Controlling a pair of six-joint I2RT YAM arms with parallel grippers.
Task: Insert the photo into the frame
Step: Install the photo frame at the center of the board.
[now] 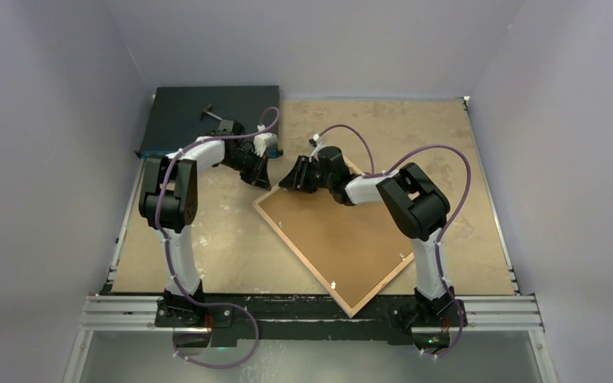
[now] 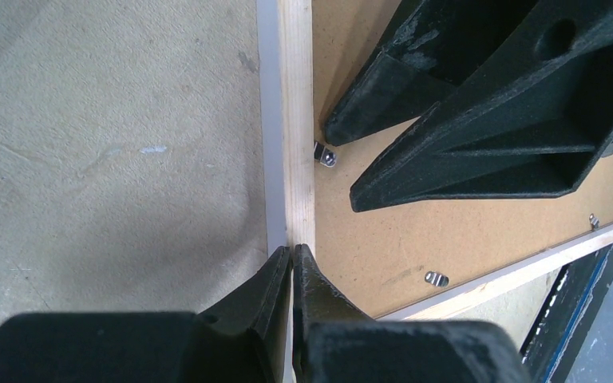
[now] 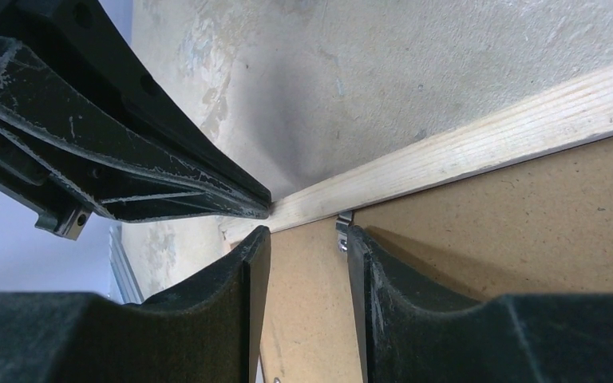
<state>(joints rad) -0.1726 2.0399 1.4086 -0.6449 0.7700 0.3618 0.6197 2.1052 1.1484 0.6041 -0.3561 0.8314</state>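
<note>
- The frame (image 1: 303, 260) lies back-up on the table (image 1: 231, 247), turned cornerwise like a diamond. Both claws work at its left corner.
- The left claw (image 2: 292, 254) has its fingers pressed together and grips nothing. The tips rest on the frame's wood rim close to that corner.
- The right claw (image 3: 303, 235) has its jaws partly apart and holds nothing. Its tips point down at the board (image 3: 527, 223), just inside the same rim and a little farther along.
- A small metal tab (image 3: 342, 231) stands between the right fingers, hard by one of them.
- The two claws come very near each other across the rim. They do not touch.
- What lies under the board is hidden from us.
- Edges: the frame's near corner reaches the near edge of the table, between the arm bases. Bare table lies to the left, to the right and beyond the frame.
- A dark pad (image 1: 199, 120) fills the far-left corner of the table, behind the left arm. Walls (image 1: 48, 120) close in the left, far and right sides.
- Materials: the rim is pale, straight-grained wood with a thin white edge on its outer side. The board is flat, brown and finely speckled.
- More clips (image 2: 437, 278) sit along the adjoining rim.
- The table is tan, mottled and felt-like. The claw fingers are black, tapered and scuffed.
</note>
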